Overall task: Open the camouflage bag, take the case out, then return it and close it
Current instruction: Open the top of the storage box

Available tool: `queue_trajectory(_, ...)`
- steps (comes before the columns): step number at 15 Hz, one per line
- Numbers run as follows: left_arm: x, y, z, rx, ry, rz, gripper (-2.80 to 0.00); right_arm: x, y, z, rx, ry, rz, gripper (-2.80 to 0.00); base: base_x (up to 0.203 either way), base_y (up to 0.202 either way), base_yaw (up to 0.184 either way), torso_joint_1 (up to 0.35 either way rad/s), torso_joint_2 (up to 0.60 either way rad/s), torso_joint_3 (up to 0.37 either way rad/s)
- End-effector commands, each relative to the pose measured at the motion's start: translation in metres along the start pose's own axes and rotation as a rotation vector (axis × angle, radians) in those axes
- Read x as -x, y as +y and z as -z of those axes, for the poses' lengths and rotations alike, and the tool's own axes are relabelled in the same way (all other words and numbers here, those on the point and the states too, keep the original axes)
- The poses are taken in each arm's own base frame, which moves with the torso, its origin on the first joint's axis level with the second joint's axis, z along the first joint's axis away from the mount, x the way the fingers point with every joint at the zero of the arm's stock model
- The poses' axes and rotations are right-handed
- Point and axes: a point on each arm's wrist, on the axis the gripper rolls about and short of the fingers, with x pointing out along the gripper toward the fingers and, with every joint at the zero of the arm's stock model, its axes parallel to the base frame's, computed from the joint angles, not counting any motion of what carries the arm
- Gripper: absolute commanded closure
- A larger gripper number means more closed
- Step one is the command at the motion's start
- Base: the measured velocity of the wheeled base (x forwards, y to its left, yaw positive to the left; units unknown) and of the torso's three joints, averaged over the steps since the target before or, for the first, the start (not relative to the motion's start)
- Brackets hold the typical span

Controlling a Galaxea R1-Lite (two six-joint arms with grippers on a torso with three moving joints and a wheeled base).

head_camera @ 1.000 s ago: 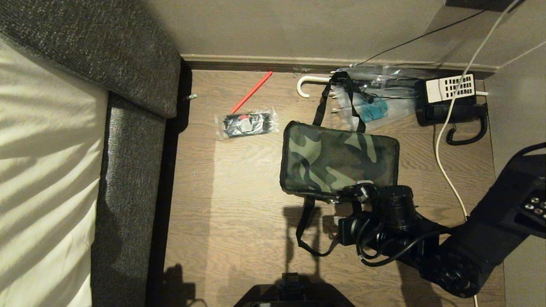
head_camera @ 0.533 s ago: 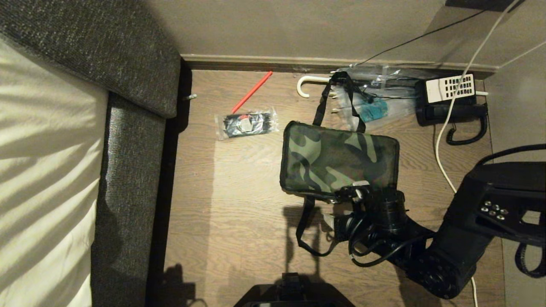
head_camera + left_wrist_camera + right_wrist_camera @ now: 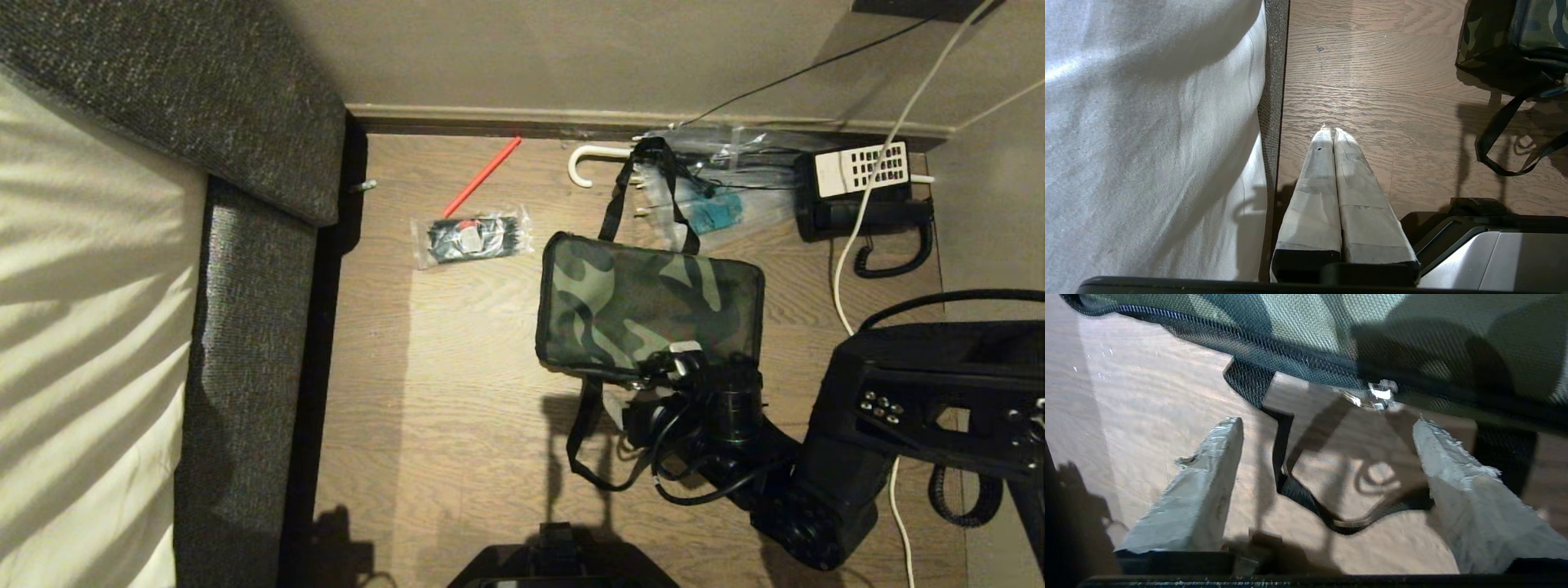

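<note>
Since a second ago our right arm has swung further into the lower right of the head view, and our right gripper [image 3: 1327, 457] has spread from nearly shut to wide apart; it now grips nothing, its two pale fingers [image 3: 1200, 490] standing either side of a black strap loop [image 3: 1331, 514] on the wooden floor [image 3: 457, 392], just below the bag's near edge. We count one camouflage bag [image 3: 645, 302], lying flat and closed at the centre of the head view, green with dark blotches and black trim, two black straps, one running toward the top of the frame and one trailing toward the bottom. What is inside it we cannot tell. A small metal zipper pull [image 3: 1380, 394] shows at the bag's edge, between the fingertips but beyond them. Upper centre lie one clear packet of black items [image 3: 472, 237], one red stick [image 3: 482, 175] and one white hooked handle [image 3: 584, 167]; upper right sits one black telephone [image 3: 865, 196] with a white keypad, beside clear plastic wrapping [image 3: 718, 188]. Our left gripper [image 3: 1329, 132] hangs pressed shut, empty, beside the bed edge [image 3: 1274, 102].
</note>
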Motion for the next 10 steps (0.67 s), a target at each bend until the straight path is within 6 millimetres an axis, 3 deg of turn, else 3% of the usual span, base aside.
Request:
queue_trajectory(1, 0.0, 0.0, 0.0, 0.0, 0.002, 0.0, 0.0, -0.007, -0.001, 0.011, 0.002, 0.011, 0.003, -2.8, 0.0, 0.0, 0.0, 0.0, 0.0, 0.0)
queue_trajectory(5, 0.0, 0.0, 0.0, 0.0, 0.0, 0.0, 0.0, -0.027, -0.009, 0.013, -0.014, -0.05, 0.06, -2.8, 0.0, 0.0, 0.0, 0.0, 0.0, 0.0)
queue_trajectory(10, 0.0, 0.0, 0.0, 0.0, 0.0, 0.0, 0.0, -0.039, -0.016, 0.017, -0.004, -0.119, 0.079, -2.8, 0.0, 0.0, 0.0, 0.0, 0.0, 0.0)
